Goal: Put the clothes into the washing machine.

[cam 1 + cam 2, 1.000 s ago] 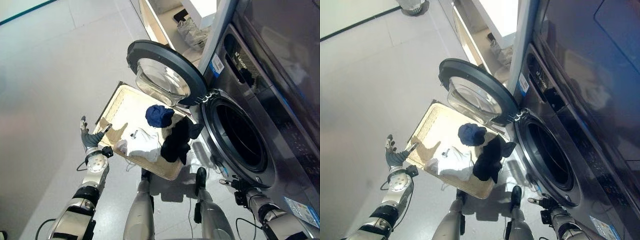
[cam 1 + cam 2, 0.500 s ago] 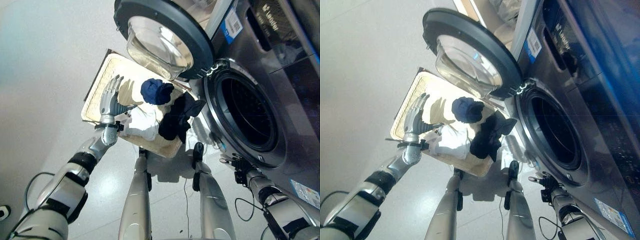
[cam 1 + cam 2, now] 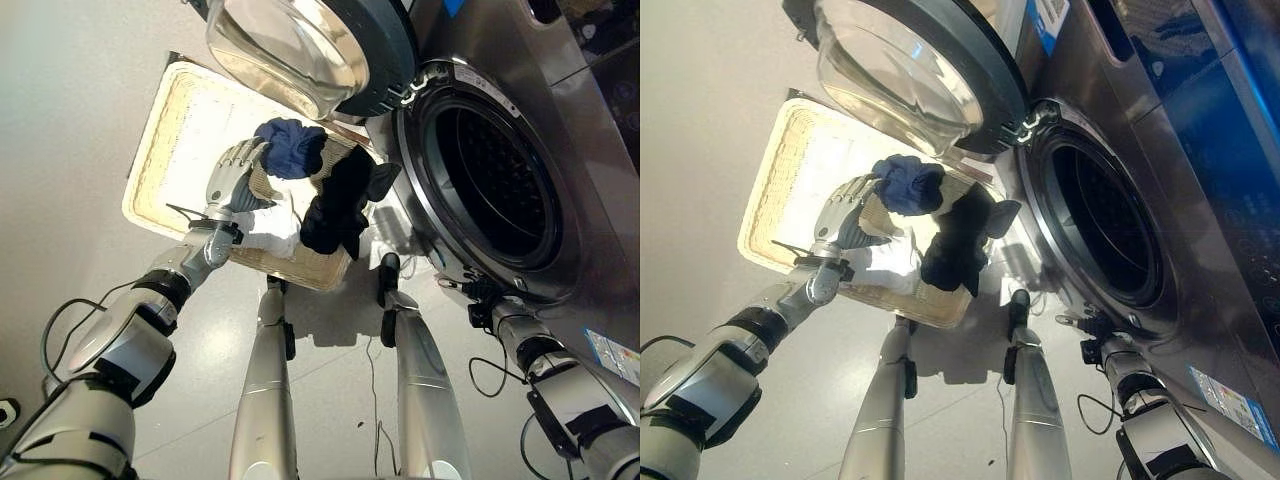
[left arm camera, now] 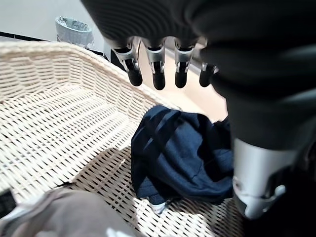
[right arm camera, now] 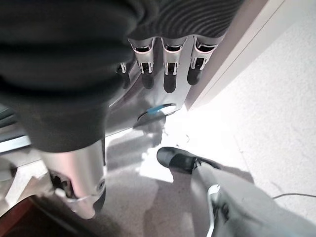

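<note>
You are reaching left hand (image 3: 232, 178), fingers open, toward blue shirt (image 3: 290, 148) in basket (image 3: 160, 135). Washer (image 3: 487, 180) looking empty. Right hand (image 5: 94, 163) hanging open, holding nothing.

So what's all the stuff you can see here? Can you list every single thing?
Washing machine: one, dark grey, on the robot's right, drum empty as far as can be seen.
Machine door: one, dark rim with clear glass, swung open above the basket.
Basket: one, cream wicker, on the floor beside the machine.
Blue garment: one, dark blue, bunched up in the basket.
Black garment: one, black, draped over the basket's edge nearest the drum.
White garment: one, white, in the basket under the left hand.
Floor: pale grey.
Left hand: silver, open, above the basket, fingers reaching toward the blue garment.
Right hand: low by the machine's front, open, holding nothing.
</note>
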Available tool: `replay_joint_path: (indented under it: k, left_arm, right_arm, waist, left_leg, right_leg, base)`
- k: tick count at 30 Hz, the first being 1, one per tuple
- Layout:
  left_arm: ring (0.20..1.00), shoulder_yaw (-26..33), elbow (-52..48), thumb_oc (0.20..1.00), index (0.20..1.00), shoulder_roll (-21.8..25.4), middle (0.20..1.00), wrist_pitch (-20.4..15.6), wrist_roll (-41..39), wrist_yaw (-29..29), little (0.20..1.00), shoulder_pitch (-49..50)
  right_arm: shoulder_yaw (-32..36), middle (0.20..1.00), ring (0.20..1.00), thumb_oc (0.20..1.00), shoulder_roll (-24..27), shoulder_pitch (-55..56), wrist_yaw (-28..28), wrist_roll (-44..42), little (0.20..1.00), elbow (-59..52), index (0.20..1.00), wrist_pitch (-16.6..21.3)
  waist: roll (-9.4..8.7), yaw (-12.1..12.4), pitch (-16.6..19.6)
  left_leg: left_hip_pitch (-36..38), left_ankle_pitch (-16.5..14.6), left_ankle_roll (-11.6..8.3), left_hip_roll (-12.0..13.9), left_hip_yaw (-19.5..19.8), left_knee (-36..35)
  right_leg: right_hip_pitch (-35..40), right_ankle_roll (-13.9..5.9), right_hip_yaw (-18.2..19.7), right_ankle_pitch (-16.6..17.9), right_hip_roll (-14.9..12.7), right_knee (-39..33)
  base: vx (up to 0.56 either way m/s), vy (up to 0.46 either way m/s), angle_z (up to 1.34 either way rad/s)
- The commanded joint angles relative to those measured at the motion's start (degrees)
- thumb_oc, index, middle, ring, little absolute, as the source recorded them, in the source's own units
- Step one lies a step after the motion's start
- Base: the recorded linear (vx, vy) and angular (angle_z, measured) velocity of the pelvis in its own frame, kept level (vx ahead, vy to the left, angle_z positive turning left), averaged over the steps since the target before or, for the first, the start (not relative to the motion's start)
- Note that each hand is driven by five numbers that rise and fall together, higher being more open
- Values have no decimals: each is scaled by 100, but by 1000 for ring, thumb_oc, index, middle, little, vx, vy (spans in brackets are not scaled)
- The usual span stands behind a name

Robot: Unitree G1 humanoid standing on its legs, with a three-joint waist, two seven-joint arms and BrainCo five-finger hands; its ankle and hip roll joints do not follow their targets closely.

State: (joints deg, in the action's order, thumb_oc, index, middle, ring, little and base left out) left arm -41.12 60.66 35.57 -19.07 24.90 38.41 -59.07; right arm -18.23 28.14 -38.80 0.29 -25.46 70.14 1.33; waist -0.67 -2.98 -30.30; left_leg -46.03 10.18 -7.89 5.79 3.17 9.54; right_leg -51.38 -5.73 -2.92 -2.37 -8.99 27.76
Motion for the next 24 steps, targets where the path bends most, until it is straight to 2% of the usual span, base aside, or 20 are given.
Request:
replay_joint_path:
  k: [1,4,10,14,21,24]
  left_arm:
    - [1000,39,121,1000,1000,209,1000,86,222,69,1000,-505]
    - [1000,-67,233,1000,1000,176,1000,165,232,228,1000,-697]
    - [1000,-219,553,1000,1000,202,1000,543,463,838,1000,-1275]
    - [1000,-192,727,1000,1000,210,1000,602,601,1216,1000,-1462]
    - [1000,-277,1121,1000,1000,143,1000,668,666,1168,1000,-1740]
    - [1000,-373,1297,1000,1000,102,1000,661,573,937,1000,-1871]
  right_arm:
    - [-214,1000,1000,1000,243,-26,-24,-161,1000,-173,1000,135]
    - [-302,1000,1000,1000,259,-151,-6,-205,1000,-168,1000,163]
    - [-465,1000,1000,1000,221,-378,-25,-307,1000,-241,1000,241]
    - [-524,1000,1000,1000,206,-431,-45,-360,1000,-271,1000,292]
    - [-611,1000,1000,1000,148,-557,-90,-408,1000,-234,1000,303]
    - [-679,1000,1000,1000,148,-639,-96,-443,1000,-211,1000,320]
  waist:
    - [-238,39,50]
    - [-243,17,50]
    - [-315,-45,50]
    - [-358,-79,50]
    - [-432,-149,50]
    - [-466,-192,50]
  left_leg:
    - [-261,-686,305,-262,-144,988]
    - [-383,-693,310,-259,-130,1058]
    - [-648,-699,292,-265,-85,1178]
    - [-777,-706,276,-263,-58,1187]
    - [-937,-738,255,-239,-53,1225]
    - [-1023,-734,239,-209,-69,1218]
  right_leg:
    - [117,-76,34,819,335,-789]
    - [0,-59,58,799,367,-717]
    - [-221,-38,75,799,424,-669]
    - [-343,-37,79,810,441,-674]
    - [-488,-39,79,823,463,-672]
    - [-558,-42,82,843,465,-707]
  base:
    - [0,0,0]
    - [0,0,0]
    - [0,0,0]
    - [0,0,0]
    - [0,0,0]
    - [0,0,0]
